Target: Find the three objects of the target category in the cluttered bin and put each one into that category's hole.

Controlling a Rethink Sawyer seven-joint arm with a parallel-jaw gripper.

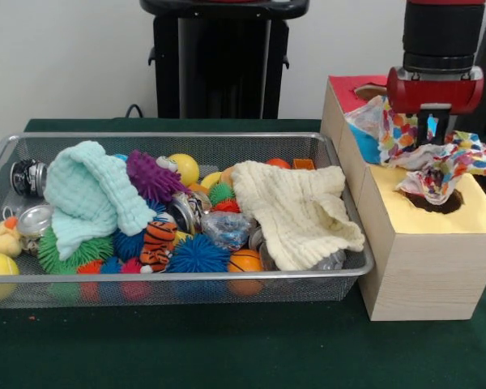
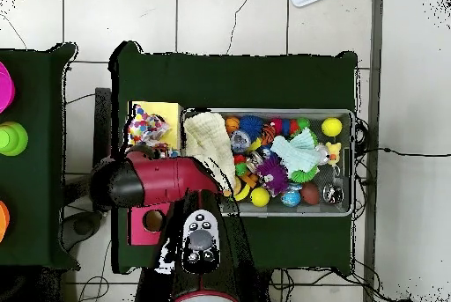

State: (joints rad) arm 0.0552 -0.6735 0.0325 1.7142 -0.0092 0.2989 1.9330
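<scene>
A patterned, many-coloured cloth (image 1: 441, 166) is bunched over the dark hole (image 1: 447, 204) in the yellow end of the wooden box (image 1: 429, 259), with one flap lying back over the box's blue part. My gripper (image 1: 436, 134) stands straight above it, its fingers down in the folds and shut on the cloth. In the overhead view the same cloth (image 2: 147, 127) shows on the yellow box top, while the red arm (image 2: 167, 180) hides the gripper. In the wire bin (image 1: 178, 138) lie a mint-green cloth (image 1: 89, 194) and a cream cloth (image 1: 296, 211).
The bin (image 2: 354, 162) holds spiky rubber balls, smooth balls, crushed cans, a toy tiger (image 1: 158, 243) and a yellow duck (image 1: 4, 239). The box's red end has its own hole (image 2: 154, 221). The box stands right beside the bin's right end.
</scene>
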